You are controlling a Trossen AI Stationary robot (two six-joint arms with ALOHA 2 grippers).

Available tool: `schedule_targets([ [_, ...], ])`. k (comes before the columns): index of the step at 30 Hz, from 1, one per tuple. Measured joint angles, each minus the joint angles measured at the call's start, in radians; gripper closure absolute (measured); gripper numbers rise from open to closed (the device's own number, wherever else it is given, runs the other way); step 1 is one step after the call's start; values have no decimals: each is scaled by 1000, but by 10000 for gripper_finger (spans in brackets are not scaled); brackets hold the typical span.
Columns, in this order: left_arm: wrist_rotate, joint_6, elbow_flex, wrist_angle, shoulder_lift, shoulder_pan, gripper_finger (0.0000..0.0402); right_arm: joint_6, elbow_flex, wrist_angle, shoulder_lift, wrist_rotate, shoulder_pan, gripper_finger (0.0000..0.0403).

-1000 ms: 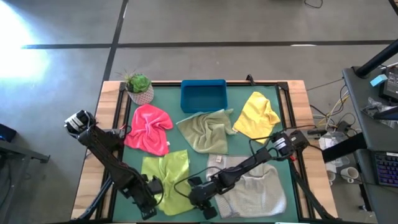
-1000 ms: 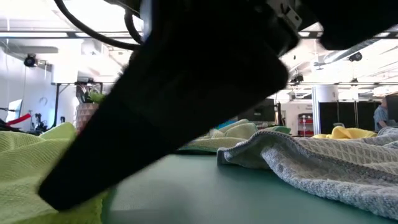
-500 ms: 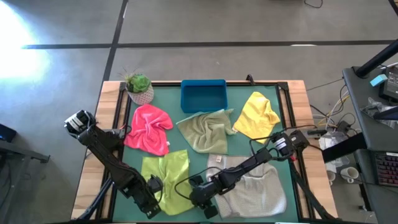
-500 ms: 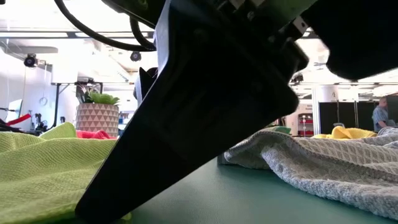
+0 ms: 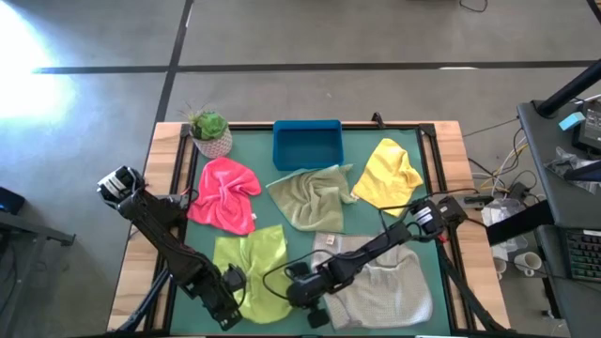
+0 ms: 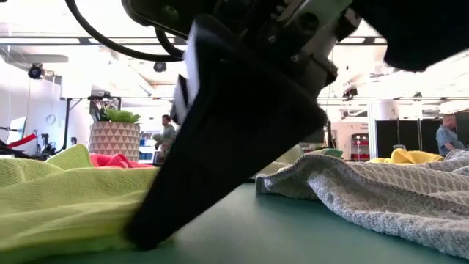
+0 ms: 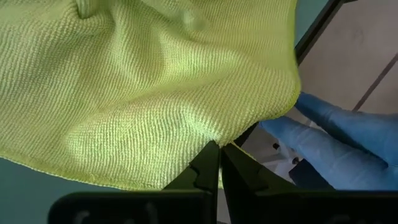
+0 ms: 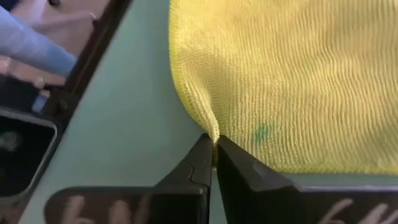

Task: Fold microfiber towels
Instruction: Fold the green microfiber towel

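Observation:
The lime green towel (image 5: 249,268) lies spread near the table's front edge, left of centre. My left gripper (image 5: 228,289) is shut on its near left part, and my right gripper (image 5: 293,286) is shut on its near right edge. The low view shows the lime towel (image 6: 58,209) on the left with a dark finger of a gripper (image 6: 220,147) coming down onto it. The light grey towel (image 5: 390,282) lies crumpled under the right arm. The pink (image 5: 223,192), olive (image 5: 310,197) and yellow (image 5: 390,174) towels lie crumpled farther back. My left gripper pinches the lime towel's edge (image 7: 214,138) between its two fingertips, where the cloth bunches into a small peak. The rest of the towel lies slack on the table. My right gripper pinches a small raised fold of the towel's hemmed edge (image 8: 211,132) between its fingertips, low over the table. The cloth beyond it lies flat.
A blue tray (image 5: 307,144) and a potted plant (image 5: 209,131) stand at the far edge. A person's blue-trousered legs show just beyond the table's near edge. The black frame rail (image 8: 93,43) runs along that edge.
My right gripper has come down onto the lime towel's near right edge and shut on it, drawing up a small fold. The left gripper has kept its hold.

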Motion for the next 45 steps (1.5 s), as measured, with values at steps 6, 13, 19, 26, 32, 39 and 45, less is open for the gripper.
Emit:
schedule_targets([
  [6, 128, 52, -1, 91, 0, 0, 402, 49, 148, -297, -33, 12, 25, 394],
  [13, 155, 49, 0, 226, 0, -1, 402, 148, 316, -474, -43, 18, 65, 394],
  [19, 171, 23, 5, 298, 0, -11, 402, 324, 420, -595, -46, 75, 105, 394],
  [26, 181, 17, -7, 265, 0, -21, 402, 463, 431, -660, -46, 260, 114, 394],
  [32, 179, 16, -8, 77, 0, -14, 402, 500, 381, -664, -39, 410, 62, 394],
  [39, 148, 14, -44, 6, 0, 29, 402, 505, 344, -663, 13, 453, 17, 394],
  [45, 148, -7, -89, 5, 0, 67, 402, 415, 343, -598, 47, 509, -18, 394],
])
